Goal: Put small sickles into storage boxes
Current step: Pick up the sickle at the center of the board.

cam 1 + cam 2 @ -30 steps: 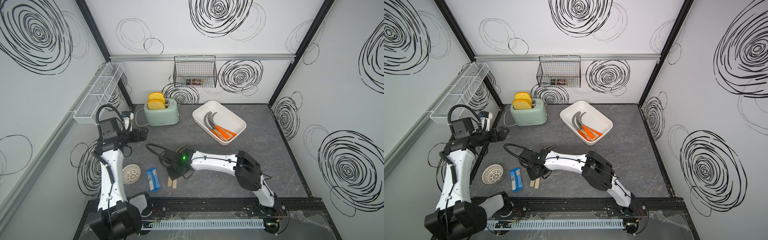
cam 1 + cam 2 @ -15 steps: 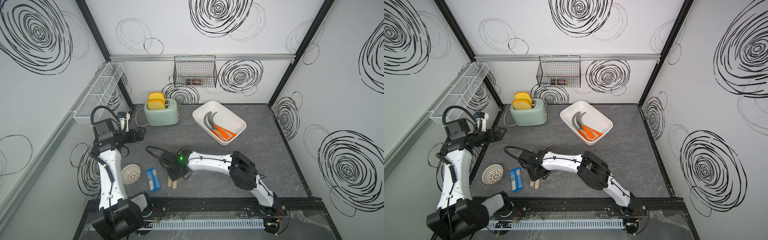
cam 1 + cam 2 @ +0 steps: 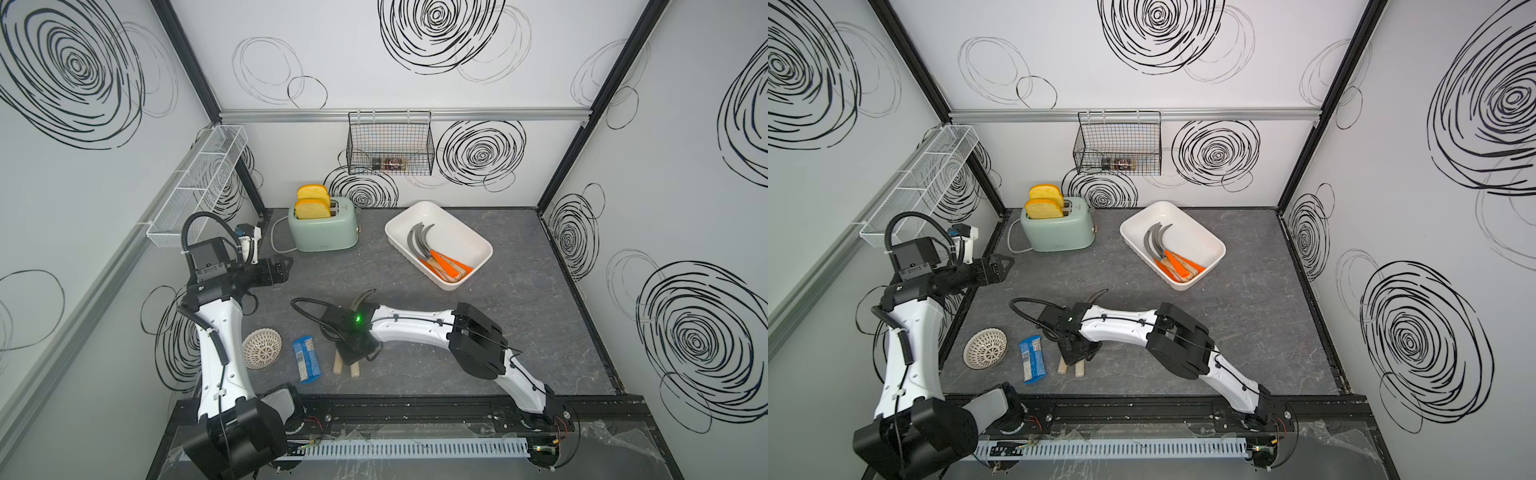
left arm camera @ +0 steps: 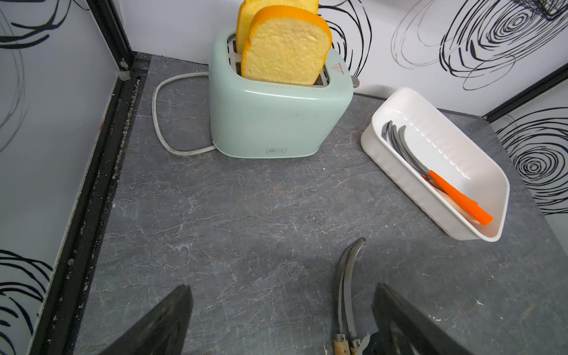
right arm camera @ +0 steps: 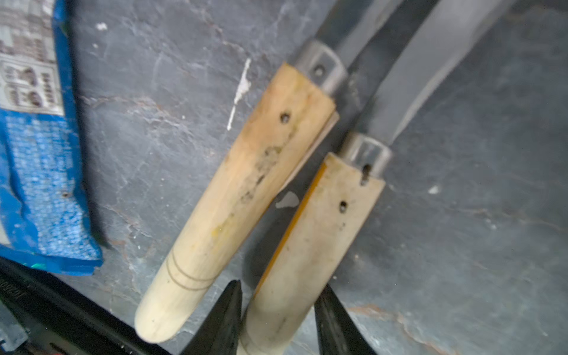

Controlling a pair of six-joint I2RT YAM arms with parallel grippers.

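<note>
Tabletop [image 3: 519, 332] of grey veined stone-look slab carries a white ribbed plastic rectangular tub [image 3: 457, 237], holding curved grey-bladed, orange-handled sickles [image 3: 440, 262]. Near the front, the right gripper [image 5: 279, 285] pinches one pale wooden-handled sickle [image 5: 310, 239]; its twin [image 5: 233, 196] lies just beside. The left gripper [image 4: 281, 287] hangs spread, empty.

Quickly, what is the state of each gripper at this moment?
Left gripper: jaws open, holding nothing.
Right gripper: jaws closed on the handle of a wooden-handled sickle.
</note>
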